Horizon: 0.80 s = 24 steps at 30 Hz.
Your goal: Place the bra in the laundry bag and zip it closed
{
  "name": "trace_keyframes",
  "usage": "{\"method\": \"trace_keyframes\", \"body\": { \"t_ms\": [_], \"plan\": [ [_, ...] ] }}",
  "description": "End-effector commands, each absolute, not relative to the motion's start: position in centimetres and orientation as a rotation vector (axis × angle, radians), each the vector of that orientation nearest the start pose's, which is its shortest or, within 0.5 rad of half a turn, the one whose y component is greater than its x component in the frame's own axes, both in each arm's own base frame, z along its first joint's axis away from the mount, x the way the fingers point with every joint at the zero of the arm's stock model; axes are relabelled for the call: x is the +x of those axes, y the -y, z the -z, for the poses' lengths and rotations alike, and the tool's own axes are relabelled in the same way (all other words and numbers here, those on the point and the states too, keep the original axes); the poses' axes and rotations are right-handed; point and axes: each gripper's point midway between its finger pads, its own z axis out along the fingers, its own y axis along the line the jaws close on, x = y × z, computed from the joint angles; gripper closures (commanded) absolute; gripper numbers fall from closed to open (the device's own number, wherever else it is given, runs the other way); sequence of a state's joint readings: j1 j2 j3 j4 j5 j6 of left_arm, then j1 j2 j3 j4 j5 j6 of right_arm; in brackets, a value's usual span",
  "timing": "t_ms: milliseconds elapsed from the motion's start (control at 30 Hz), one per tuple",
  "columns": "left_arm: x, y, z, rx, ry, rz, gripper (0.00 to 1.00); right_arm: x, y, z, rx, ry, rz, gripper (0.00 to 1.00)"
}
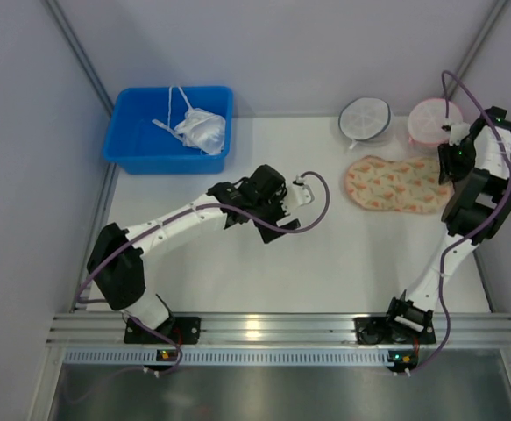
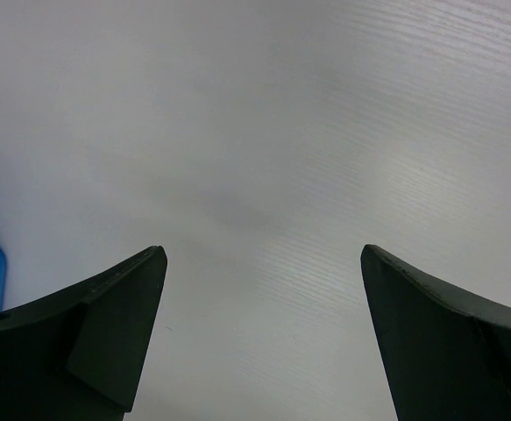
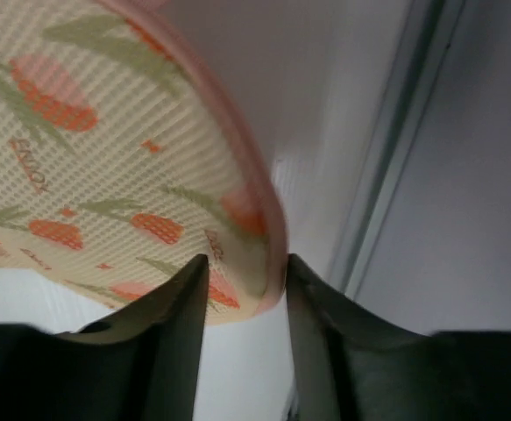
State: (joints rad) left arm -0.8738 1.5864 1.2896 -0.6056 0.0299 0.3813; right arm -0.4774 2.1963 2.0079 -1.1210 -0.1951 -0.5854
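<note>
Though checked in both views, cannot settle right gripper [image 3: 242, 260] as clamped on or merely straddling pink rim of laundry bag [image 1: 395, 184]; noted jaws slightly apart with rim between. Found bag lying flat and looking closed at far right of table [image 1: 325, 263], just on near side of white mesh pouch [image 1: 365, 118] and pink mesh pouch [image 1: 435, 121]. Found left gripper [image 2: 259, 254] spread wide, holding nothing, over bare mid-table. Noted white bra [image 1: 201, 130] with string straps in blue bin [image 1: 150, 149], far left.

Bin [image 1: 131, 151] at table's [image 1: 325, 272] far left corner, strappy bra [image 1: 201, 130] in it, left pouch [image 1: 365, 120] beside right pouch [image 1: 427, 118] far right, laundry bag [image 1: 395, 184] just before them, possibly touching.
</note>
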Motion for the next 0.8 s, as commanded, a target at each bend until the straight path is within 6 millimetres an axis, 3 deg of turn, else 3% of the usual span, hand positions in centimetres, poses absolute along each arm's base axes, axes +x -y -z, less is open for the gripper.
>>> {"method": "trace_keyframes", "body": {
  "t_ms": [0,33,133,267,333,400,467,500,533,567,600,633,667,700,733,767],
  "plan": [
    [27.6,30.2,-16.1,1.356,-2.036,0.311,0.02,44.1,22.9,-11.6,-0.121,-2.710,0.160,0.56],
    [27.7,30.0,-16.2,1.335,-2.050,0.331,0.01,44.2,23.0,-12.0,-0.113,-2.700,0.174,0.40],
    [28.6,28.9,-16.7,1.215,-2.127,0.412,0.01,44.1,23.0,-13.8,-0.106,-2.664,0.199,0.26],
    [31.2,26.3,-17.7,0.995,-2.259,0.511,0.01,43.5,21.4,-17.6,-0.134,-2.597,0.155,0.21],
    [31.3,26.0,-18.3,0.911,-2.299,0.639,0.01,42.6,19.2,-19.9,-0.172,-2.564,0.088,0.16],
    [32.3,24.6,-19.4,0.799,-2.312,0.738,0.01,41.4,15.9,-22.1,-0.223,-2.531,-0.019,0.11],
    [33.5,22.7,-20.0,0.700,-2.322,0.755,0.01,40.5,12.1,-22.3,-0.291,-2.523,-0.143,0.10],
    [33.7,22.1,-20.6,0.679,-2.311,0.754,0.01,39.8,10.6,-23.7,-0.300,-2.493,-0.149,0.06],
    [34.0,21.6,-20.9,0.662,-2.303,0.744,0.01,39.3,9.2,-23.6,-0.318,-2.493,-0.169,0.03],
    [34.6,20.5,-21.3,0.648,-2.289,0.717,0.01,38.5,6.1,-22.4,-0.371,-2.518,-0.239,0.01],
    [34.7,20.0,-22.2,0.648,-2.261,0.694,0.02,37.6,4.2,-23.4,-0.407,-2.487,-0.254,0.00],
    [35.2,19.1,-22.4,0.635,-2.253,0.642,0.01,37.0,2.6,-22.1,-0.426,-2.500,-0.292,0.01],
    [35.6,18.2,-22.8,0.636,-2.235,0.601,0.01,36.5,-0.6,-22.1,-0.463,-2.486,-0.356,0.01],
    [35.6,17.6,-22.8,0.634,-2.234,0.574,0.01,35.7,-2.4,-23.0,-0.486,-2.443,-0.377,0.01],
    [35.5,16.8,-23.3,0.627,-2.217,0.534,0.01,35.1,-3.9,-21.6,-0.499,-2.449,-0.421,0.01],
    [35.3,16.3,-23.1,0.641,-2.213,0.512,0.01,34.4,-6.7,-21.5,-0.529,-2.429,-0.503,0.00]
  ]
}}
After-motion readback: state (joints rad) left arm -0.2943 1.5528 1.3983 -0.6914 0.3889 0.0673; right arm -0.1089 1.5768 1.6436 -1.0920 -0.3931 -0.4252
